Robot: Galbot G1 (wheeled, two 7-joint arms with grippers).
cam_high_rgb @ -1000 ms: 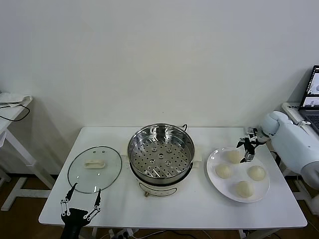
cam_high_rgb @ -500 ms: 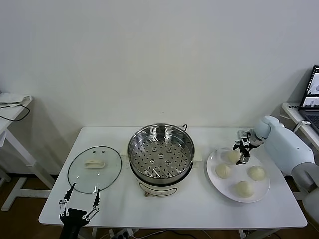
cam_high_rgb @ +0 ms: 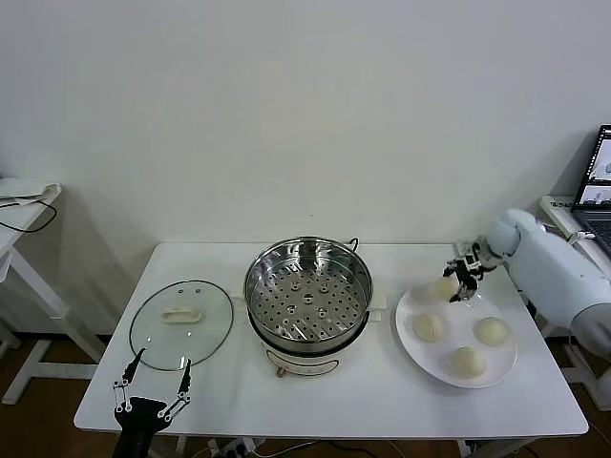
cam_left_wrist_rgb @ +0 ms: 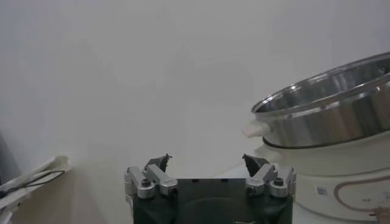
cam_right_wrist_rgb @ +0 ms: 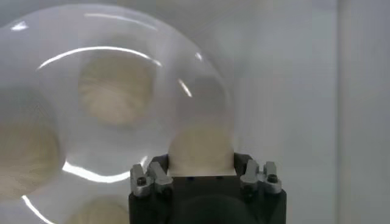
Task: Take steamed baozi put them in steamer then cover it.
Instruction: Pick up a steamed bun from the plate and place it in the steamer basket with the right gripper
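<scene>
Right claw (cam_high_rgb: pixel 460 282) clamped on a steamed baozi (cam_high_rgb: pixel 446 287) above the plate's (cam_high_rgb: pixel 504 369) far-left edge; soft, light dough, best held gently at its sides. Left claw (cam_high_rgb: pixel 153 392) apart, idle near the desk (cam_high_rgb: pixel 382 401) front.

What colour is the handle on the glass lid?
White, on the clear glass lid's handle; the head view shows it best.

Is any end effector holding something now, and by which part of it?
The right end effector is closed on the sides of one baozi, the rear one, above the plate. The left end effector is open and holds nothing.
</scene>
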